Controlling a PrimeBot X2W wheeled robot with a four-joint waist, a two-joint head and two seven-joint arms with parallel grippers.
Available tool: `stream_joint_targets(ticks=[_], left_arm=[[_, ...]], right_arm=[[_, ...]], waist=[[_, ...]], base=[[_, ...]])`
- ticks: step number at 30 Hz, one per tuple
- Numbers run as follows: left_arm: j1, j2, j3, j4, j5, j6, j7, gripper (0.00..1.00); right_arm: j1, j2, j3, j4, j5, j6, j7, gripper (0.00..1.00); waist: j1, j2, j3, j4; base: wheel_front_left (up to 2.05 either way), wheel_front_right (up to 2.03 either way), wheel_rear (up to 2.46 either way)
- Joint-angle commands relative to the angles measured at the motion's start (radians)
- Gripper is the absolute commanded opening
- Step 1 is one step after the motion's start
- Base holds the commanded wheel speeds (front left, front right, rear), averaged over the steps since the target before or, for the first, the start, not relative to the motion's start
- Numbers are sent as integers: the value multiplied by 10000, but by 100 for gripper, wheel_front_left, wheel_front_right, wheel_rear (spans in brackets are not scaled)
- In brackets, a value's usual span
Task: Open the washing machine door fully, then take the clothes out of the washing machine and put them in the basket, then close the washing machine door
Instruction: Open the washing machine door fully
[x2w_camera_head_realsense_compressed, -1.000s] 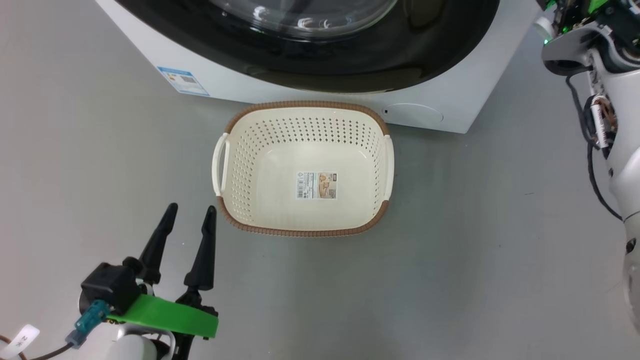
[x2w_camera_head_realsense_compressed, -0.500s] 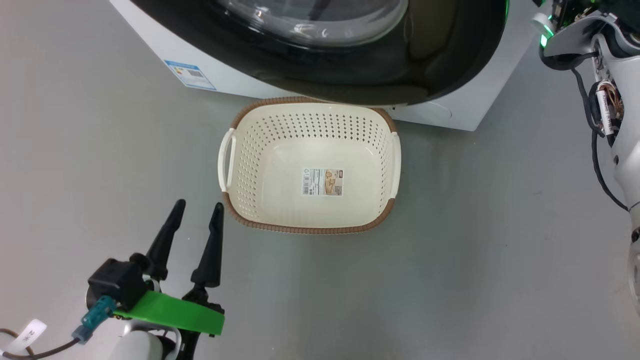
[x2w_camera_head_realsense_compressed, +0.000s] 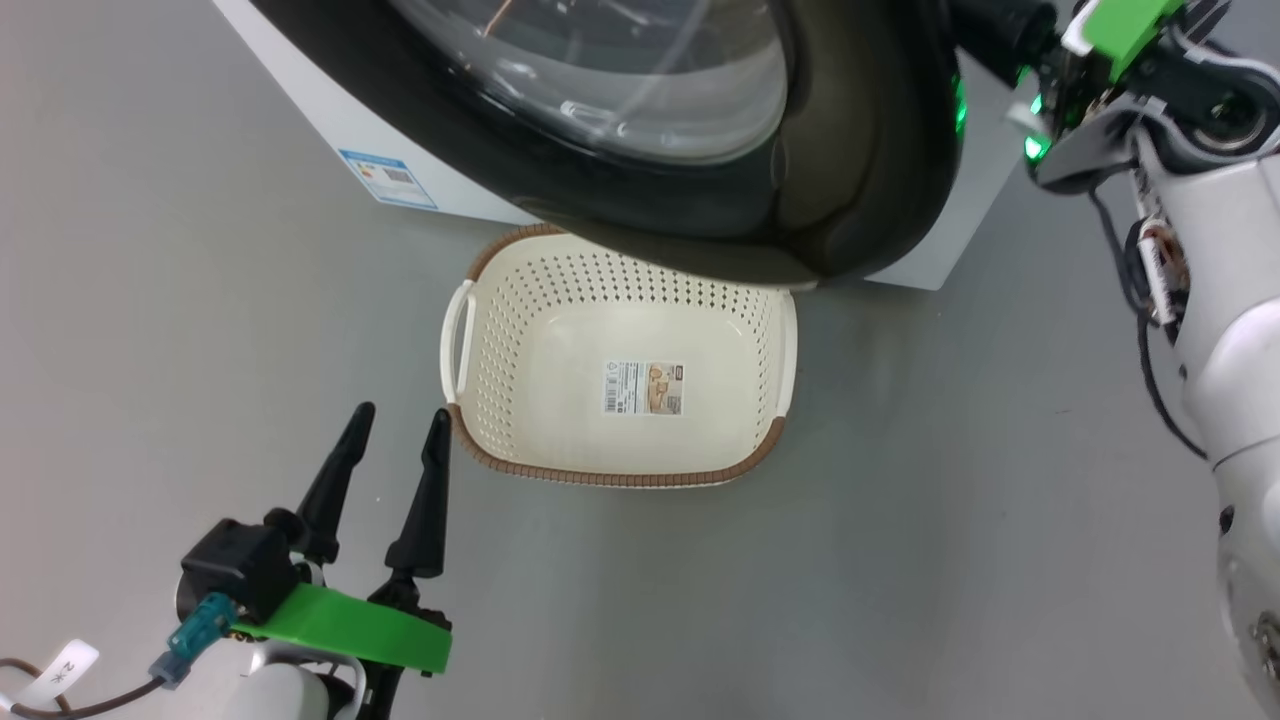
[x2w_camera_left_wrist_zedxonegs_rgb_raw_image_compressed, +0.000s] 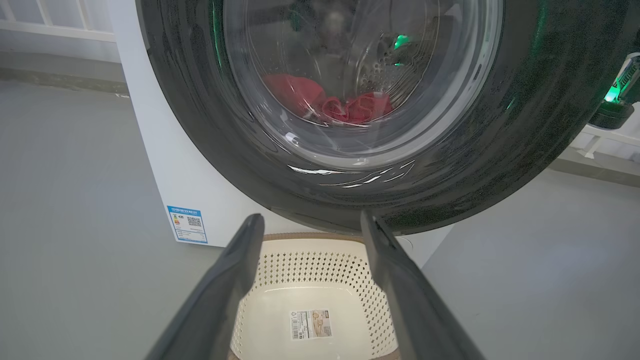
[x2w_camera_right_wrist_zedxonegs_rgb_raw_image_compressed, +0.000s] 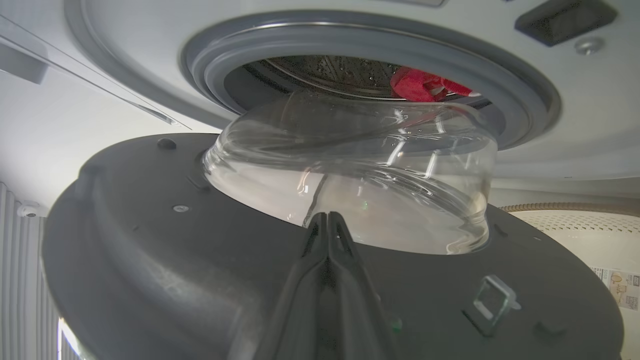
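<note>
Right gripper (x2w_camera_right_wrist_zedxonegs_rgb_raw_image_compressed: 327, 220) clenched on nothing, left gripper (x2w_camera_head_realsense_compressed: 402, 412) gaping empty beside the basket (x2w_camera_head_realsense_compressed: 610, 478).
The right's 2 fingers point at the inner face of the washing machine door (x2w_camera_head_realsense_compressed: 850, 150), ajar above the basket; clothes (x2w_camera_left_wrist_zedxonegs_rgb_raw_image_compressed: 350, 107) lie inside the washing machine (x2w_camera_left_wrist_zedxonegs_rgb_raw_image_compressed: 150, 150).

Left gripper (x2w_camera_head_realsense_compressed: 397, 428), fingers spread, hovers above grey floor (x2w_camera_head_realsense_compressed: 150, 320). Cream perforated basket (x2w_camera_head_realsense_compressed: 510, 340) sits just right of its fingertips; glossy black washing machine door (x2w_camera_head_realsense_compressed: 860, 150) overhangs beyond.

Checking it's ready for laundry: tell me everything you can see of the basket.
The basket is cream perforated plastic, a rounded rectangle with brown woven-look rim and white handles. Empty but for a label sticker on its bottom, it stands upright on the floor before the washing machine, far edge under the ajar door.
</note>
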Motion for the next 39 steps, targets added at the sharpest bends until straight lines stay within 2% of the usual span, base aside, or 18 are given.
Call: stream_joint_targets(ticks=[1,20,39], left_arm=[[-75,197,340,-164,50,-31,-92,100],[820,102,390,-39,398,-31,-92,100],[1526,-44,501,46,670,-31,-92,100]], right_arm=[[339,416,174,-464,118,16,196,0],[3354,775,1000,-3026,341,16,1236,0],[5632,1162,1849,-5052,423,16,1478,0]], waist=[[0,0,-161,-31],[0,0,-1598,-11],[0,0,-2614,701]], base=[[0,0,0],[0,0,0],[0,0,0]])
